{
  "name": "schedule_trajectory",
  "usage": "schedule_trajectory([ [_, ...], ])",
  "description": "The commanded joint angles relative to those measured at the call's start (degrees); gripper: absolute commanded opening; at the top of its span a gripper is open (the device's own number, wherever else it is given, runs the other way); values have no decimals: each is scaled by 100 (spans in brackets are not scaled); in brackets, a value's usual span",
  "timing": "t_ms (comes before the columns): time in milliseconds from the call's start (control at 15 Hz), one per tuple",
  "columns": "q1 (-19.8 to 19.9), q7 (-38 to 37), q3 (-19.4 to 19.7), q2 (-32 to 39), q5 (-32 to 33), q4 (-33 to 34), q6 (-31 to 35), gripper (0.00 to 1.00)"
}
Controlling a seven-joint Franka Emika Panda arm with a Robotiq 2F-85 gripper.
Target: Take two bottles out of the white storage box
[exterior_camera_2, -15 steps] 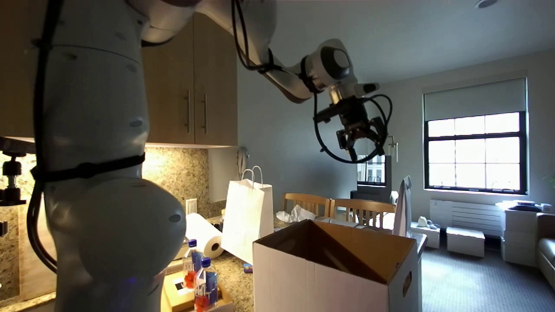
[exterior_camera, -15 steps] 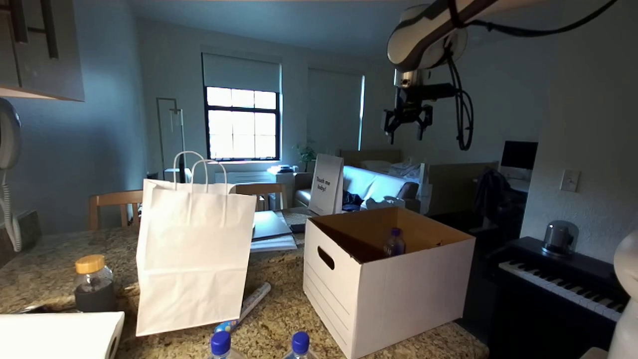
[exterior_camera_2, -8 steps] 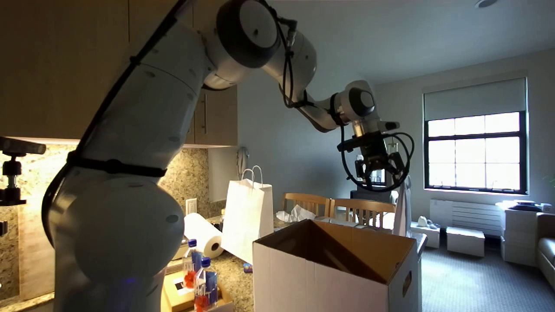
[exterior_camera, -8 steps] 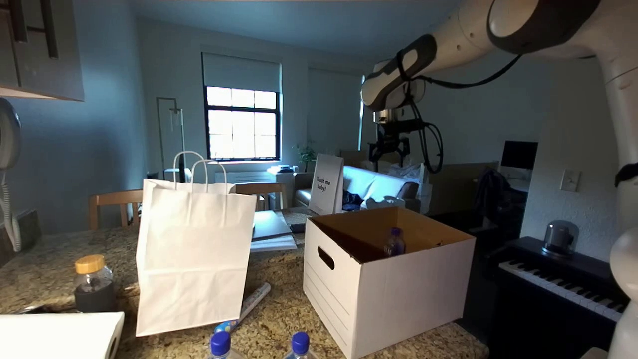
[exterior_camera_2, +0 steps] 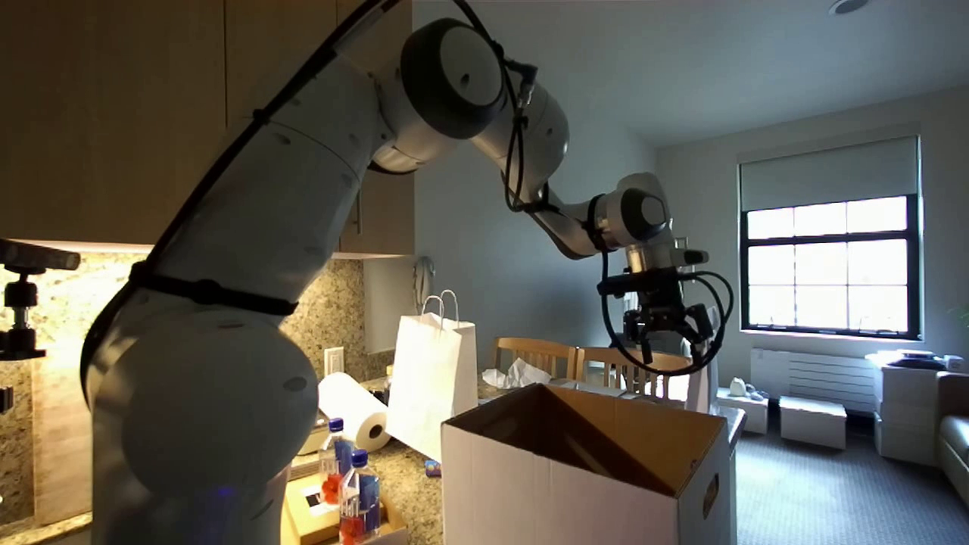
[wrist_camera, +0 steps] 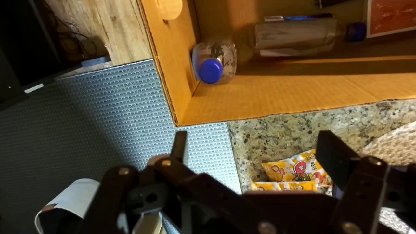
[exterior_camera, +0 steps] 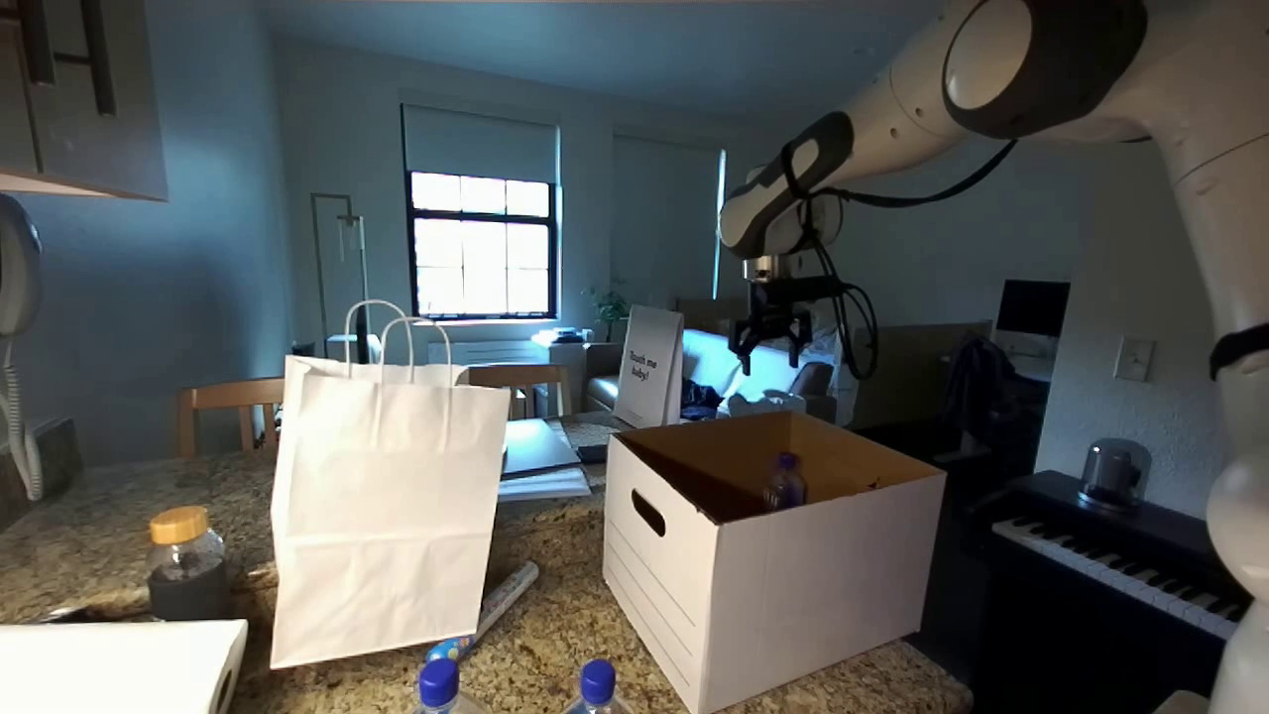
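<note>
A rectangular white cardboard storage box point(exterior_camera: 823, 585) is standing lower than the claw point(exterior_camera: 770, 363), containing an upright bottle point(wrist_camera: 217, 58) and a lying bottle point(wrist_camera: 295, 35) of clear plastic, while the arched arm point(exterior_camera_2: 454, 79) is pointing this widely spread claw downward.

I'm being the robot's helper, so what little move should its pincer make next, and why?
I'd probably slide the open pincer sideways to line up over the upright bottle. It holds nothing, but in the wrist view it appears past the rim of the white storage box, while that bottle stands inside, in a corner.
</note>
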State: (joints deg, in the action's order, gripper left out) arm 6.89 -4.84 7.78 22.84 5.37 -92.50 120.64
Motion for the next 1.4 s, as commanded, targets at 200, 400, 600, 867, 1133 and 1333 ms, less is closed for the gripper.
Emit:
schedule_trajectory([
  [200, 8, -17, -47, 339, -100, -906, 1672, 100],
  [400, 25, 18, -97, 614, -213, -993, 2153, 100],
  [600, 69, 119, -141, 664, -281, -1021, 2242, 100],
  [867, 113, 201, -162, 472, -361, -1200, 2187, 100],
  [1133, 235, 504, -288, -39, -582, -1771, 2306, 100],
  [1333, 372, 850, -381, -505, -922, -2302, 2463, 100],
])
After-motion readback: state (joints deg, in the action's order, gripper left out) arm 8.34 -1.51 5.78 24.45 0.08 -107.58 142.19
